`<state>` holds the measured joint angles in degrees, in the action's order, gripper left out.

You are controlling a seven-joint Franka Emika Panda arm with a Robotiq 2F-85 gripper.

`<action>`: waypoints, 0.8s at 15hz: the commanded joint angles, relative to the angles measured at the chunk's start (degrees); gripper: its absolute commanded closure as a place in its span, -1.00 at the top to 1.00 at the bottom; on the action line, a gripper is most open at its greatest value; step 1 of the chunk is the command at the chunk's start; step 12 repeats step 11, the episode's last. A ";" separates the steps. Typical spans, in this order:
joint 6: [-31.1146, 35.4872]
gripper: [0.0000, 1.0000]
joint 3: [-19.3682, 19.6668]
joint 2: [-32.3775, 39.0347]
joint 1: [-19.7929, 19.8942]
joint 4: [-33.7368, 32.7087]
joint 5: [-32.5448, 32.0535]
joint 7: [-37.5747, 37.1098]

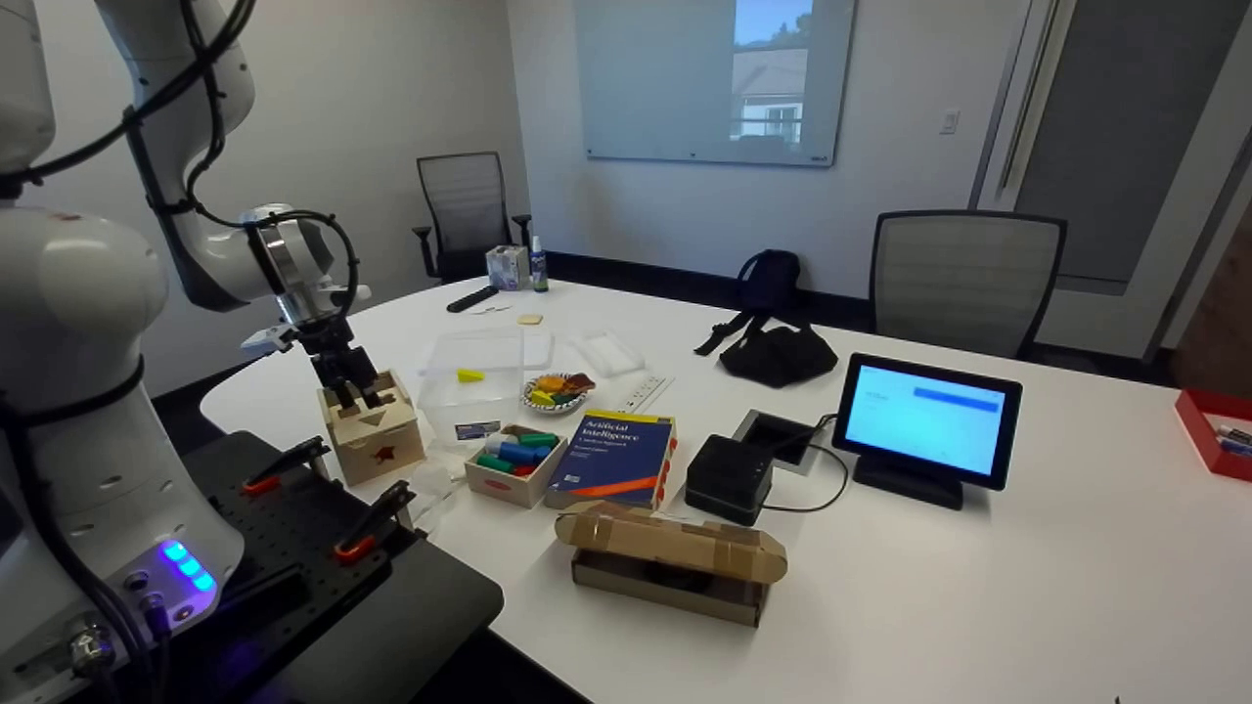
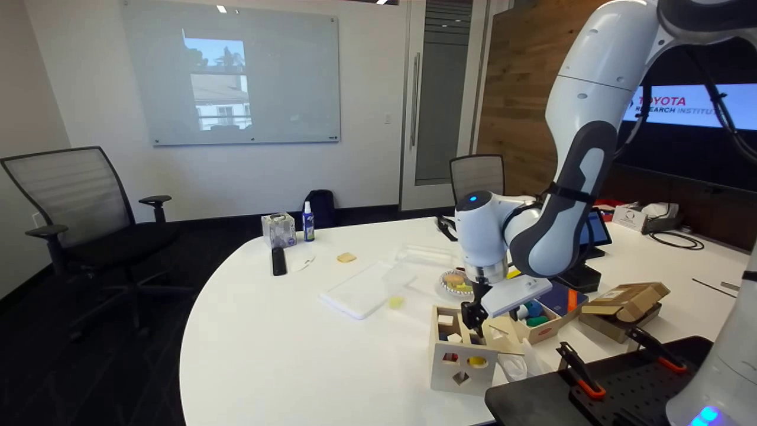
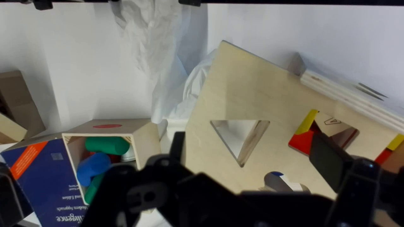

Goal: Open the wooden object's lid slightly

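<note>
The wooden object, a pale cube box (image 1: pixel 377 460) with shaped holes, stands at the table edge near the robot base; it also shows in an exterior view (image 2: pixel 479 381). Its lid (image 2: pixel 502 338) lies turned and shifted to one side, overhanging the box wall, so part of the inside with coloured blocks shows. In the wrist view the lid (image 3: pixel 252 97) has triangular, square and rounded holes. My gripper (image 1: pixel 359 399) points down at the box top, fingers apart. In the wrist view, one finger is beside the lid's left edge and the other overlaps the square hole; contact is unclear.
An open wooden box of coloured cylinders (image 1: pixel 514 474) and a blue book (image 1: pixel 616 460) stand beside the cube. A clear plastic bin (image 1: pixel 474 391), a white plastic bag (image 3: pixel 142 41), a cardboard box (image 1: pixel 675 548) and clamps (image 1: pixel 377 523) are nearby.
</note>
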<state>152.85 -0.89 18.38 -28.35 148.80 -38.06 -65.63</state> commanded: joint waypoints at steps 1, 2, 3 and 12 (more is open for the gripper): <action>1.42 1.00 -3.07 -6.55 3.10 4.13 2.10 2.12; 1.04 1.00 -3.68 -8.32 3.49 4.69 2.43 2.22; 0.69 1.00 -4.45 -10.32 3.93 5.25 2.83 2.44; 0.88 1.00 -8.56 -19.97 5.27 7.13 6.21 3.25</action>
